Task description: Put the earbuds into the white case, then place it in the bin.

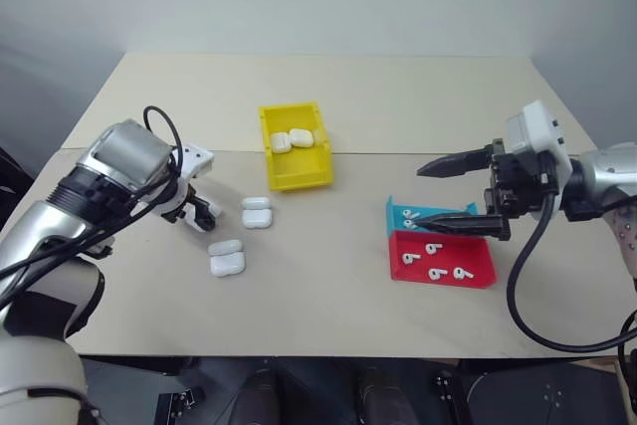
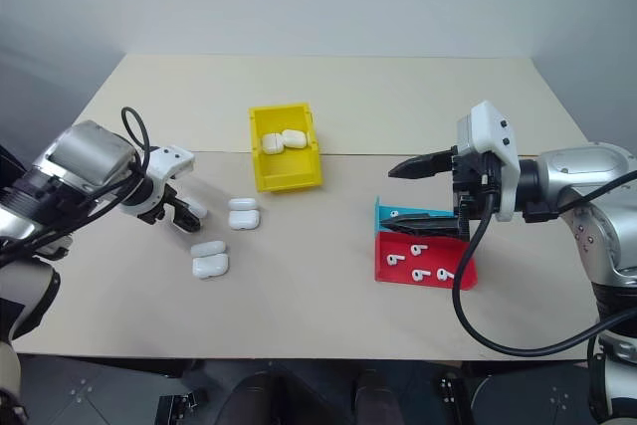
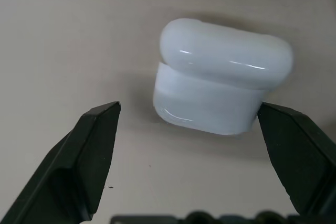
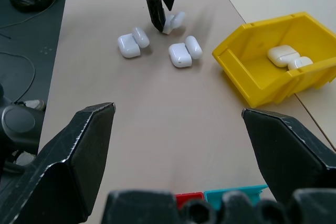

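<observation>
Tabletop (image 1: 348,116): white case (image 3: 220,77) between spread left jaws, untouched.

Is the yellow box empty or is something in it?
Not empty. The bin holds two white cases, lying side by side near its back wall.

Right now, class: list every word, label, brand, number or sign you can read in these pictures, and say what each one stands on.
None: no readable text shows in any view.
The white cases, the earbuds, the yellow bin, the red tray and the blue tray bear no visible print.
No marking shows on the left tool or the right tool.
</observation>
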`<state>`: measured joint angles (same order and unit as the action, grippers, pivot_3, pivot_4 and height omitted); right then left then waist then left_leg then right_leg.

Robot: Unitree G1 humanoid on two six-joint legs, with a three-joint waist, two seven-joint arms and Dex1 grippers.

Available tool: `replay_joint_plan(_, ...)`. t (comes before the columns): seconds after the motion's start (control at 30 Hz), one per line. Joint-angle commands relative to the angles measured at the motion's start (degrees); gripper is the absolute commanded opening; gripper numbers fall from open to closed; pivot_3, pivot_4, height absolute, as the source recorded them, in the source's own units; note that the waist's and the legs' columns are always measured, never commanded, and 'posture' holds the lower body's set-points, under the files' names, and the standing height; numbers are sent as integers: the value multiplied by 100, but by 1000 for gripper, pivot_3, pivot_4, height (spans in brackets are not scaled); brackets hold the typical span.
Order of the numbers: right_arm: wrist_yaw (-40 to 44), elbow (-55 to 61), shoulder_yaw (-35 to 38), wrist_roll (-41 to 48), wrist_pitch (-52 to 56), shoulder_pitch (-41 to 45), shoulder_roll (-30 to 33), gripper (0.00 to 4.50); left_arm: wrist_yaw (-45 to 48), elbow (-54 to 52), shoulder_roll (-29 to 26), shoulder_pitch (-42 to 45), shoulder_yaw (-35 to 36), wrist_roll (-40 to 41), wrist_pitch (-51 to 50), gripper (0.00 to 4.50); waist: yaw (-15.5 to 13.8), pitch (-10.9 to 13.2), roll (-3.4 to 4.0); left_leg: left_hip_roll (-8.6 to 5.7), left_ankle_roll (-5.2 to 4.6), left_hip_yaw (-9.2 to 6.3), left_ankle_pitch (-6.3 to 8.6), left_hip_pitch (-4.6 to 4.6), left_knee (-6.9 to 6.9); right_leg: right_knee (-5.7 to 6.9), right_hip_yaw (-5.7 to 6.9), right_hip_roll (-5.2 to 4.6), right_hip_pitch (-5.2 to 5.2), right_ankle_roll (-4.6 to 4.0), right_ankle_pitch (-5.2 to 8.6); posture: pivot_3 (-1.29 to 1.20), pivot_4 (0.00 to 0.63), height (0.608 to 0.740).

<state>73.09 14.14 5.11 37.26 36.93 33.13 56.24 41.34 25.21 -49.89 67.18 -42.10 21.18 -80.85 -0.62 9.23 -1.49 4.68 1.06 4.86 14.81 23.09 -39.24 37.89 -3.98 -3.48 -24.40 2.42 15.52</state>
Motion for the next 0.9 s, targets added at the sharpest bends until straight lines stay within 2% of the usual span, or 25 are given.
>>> replay_joint_plan(0.03, -34, 214, 228, 135, 63, 28, 127, 4500, 320, 414, 115, 110, -125, -543, 510, 4462, -3, 0, 0, 0, 0, 0, 0, 0, -1, 1, 0, 0, 0, 0, 0, 0, 150, 740)
replay_joint_plan(0.33, -95, 422, 448, 269, 171, -211, 266, 4500, 1009, 574, 316, -65, -35, -1103, 872, 4462, -16, 0, 0, 0, -2, -2, 0, -8, -16, 14, 0, 0, 11, 2, -1, 0, 150, 740)
replay_joint_plan(0.43, -115, 447, 473, 307, 197, -226, 292, 4500, 1166, 674, 367, -131, -26, -1284, 1030, 3920, -15, 0, 1, 0, -2, -3, 1, -8, -20, 17, 0, 0, 11, 2, -1, 0, 150, 740)
replay_joint_plan(0.57, -126, 464, 490, 343, 231, -226, 319, 4500, 1296, 786, 430, -157, 43, -1460, 1150, 2799, -24, -1, 1, 0, -3, -4, 1, -13, -26, 20, 0, 0, 17, 3, -1, 0, 150, 740)
replay_joint_plan(0.73, -167, 475, 492, 357, 251, -235, 326, 4500, 1354, 679, 458, -234, 285, -1624, 1215, 2770, -18, -1, 2, 1, -7, -7, 3, -12, -49, 26, 0, 0, 25, 11, -7, 0, 150, 740)
replay_joint_plan(0.9, -232, 501, 546, 363, 233, -322, 312, 4500, 1381, -472, -149, -601, 1039, -1486, 1090, 2770, -2, 0, 0, 2, -7, -8, 3, 0, -54, 26, 0, 0, 17, 15, -10, 0, 150, 740)
